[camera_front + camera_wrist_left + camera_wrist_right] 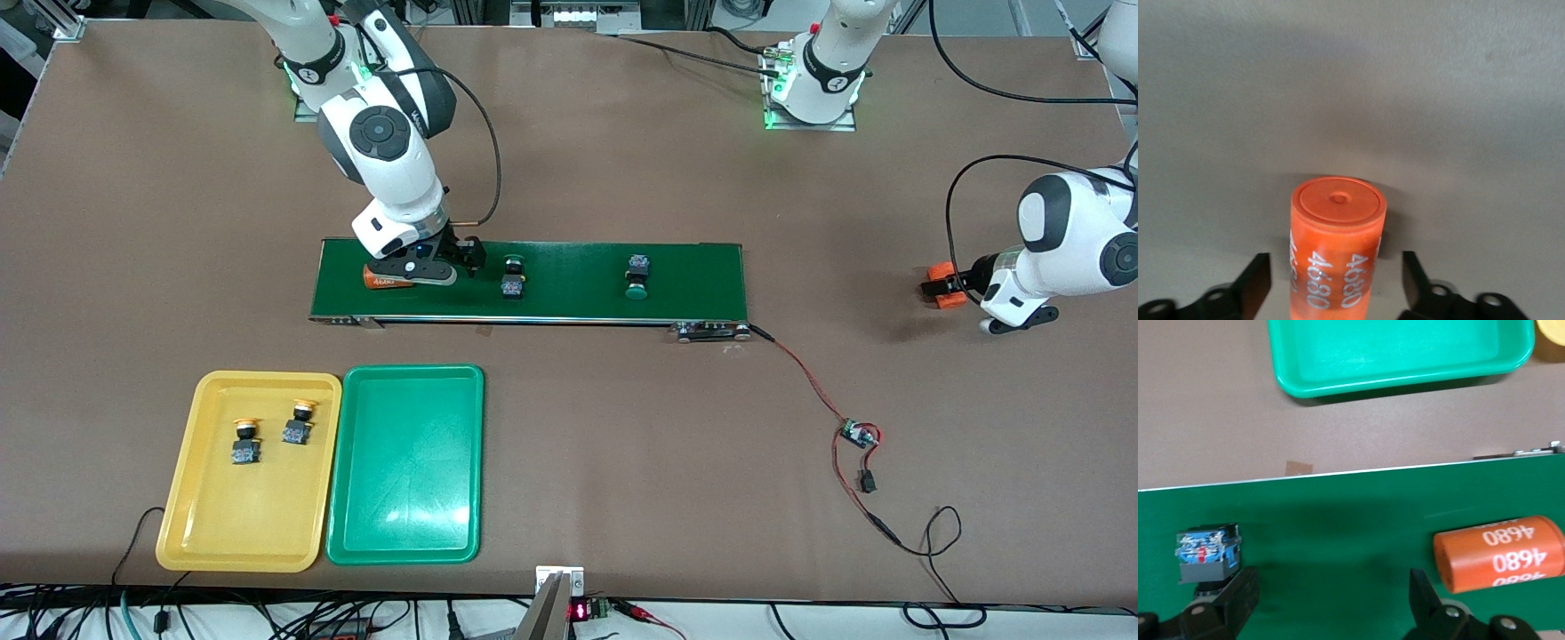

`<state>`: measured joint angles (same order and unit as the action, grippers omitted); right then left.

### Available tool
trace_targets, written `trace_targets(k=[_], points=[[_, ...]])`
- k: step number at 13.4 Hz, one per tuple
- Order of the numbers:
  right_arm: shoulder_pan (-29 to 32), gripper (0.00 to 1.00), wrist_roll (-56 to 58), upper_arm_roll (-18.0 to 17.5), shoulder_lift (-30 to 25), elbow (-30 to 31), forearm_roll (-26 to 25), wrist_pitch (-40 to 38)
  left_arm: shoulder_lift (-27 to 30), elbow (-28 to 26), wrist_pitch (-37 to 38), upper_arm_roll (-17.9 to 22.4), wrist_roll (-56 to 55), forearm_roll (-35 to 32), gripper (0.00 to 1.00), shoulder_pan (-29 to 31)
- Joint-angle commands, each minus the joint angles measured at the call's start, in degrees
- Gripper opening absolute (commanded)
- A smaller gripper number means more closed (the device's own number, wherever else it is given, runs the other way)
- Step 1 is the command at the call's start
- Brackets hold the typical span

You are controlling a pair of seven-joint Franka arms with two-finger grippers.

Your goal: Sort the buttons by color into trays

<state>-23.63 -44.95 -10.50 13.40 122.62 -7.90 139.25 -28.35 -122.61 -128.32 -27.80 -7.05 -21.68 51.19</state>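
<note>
— Right gripper (464,256) spread wide and empty, low over the conveyor belt (578,302) at the right arm's end, between the belt cylinder (384,282) and the first green button (513,277). Touching either?
— Touching neither, going by the right wrist view. Pinching nothing.
— And the left gripper (1337,283)?
— Down at the desk (622,178) toward the left arm's end, well apart from the belt. Spread on either side of the desk cylinder (1338,220), with a gap showing at each finger, so not gripping yet.
— Progress on the sorting?
— About halfway, by the look of it. One yellow button (244,442) and the other yellow button (300,424) lying side by side in the yellow tray (178,516). Done with that colour.
— Remaining?
— Green tray (342,498) just beside the yellow one, holding nothing. First green button on the belt just beside the right gripper; second green button (637,277) farther along the belt toward the left arm's end. Both to be carried to the green tray, probably starting with the first
</note>
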Motion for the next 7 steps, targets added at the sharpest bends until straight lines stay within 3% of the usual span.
trace_targets(k=[1, 4, 7], points=[[-0.6, 1.00, 0.7, -0.3, 0.5, 0.0, -0.9, 0.1, 0.1, -0.5, 0.3, 0.5, 4.0, -1.3, 0.42, 0.7], [-0.7, 1.00, 10.3, -0.7, 1.1, 0.0, -0.8, 0.1, 0.5, -0.4, 0.4, 0.7, 6.7, -1.3, 0.06, 0.5], [-0.7, 1.00, 10.1, -0.8, 1.2, 0.0, -0.8, 0.1, 3.8, 0.5, 0.8, 0.1, 6.7, -1.4, 0.00, -2.0]])
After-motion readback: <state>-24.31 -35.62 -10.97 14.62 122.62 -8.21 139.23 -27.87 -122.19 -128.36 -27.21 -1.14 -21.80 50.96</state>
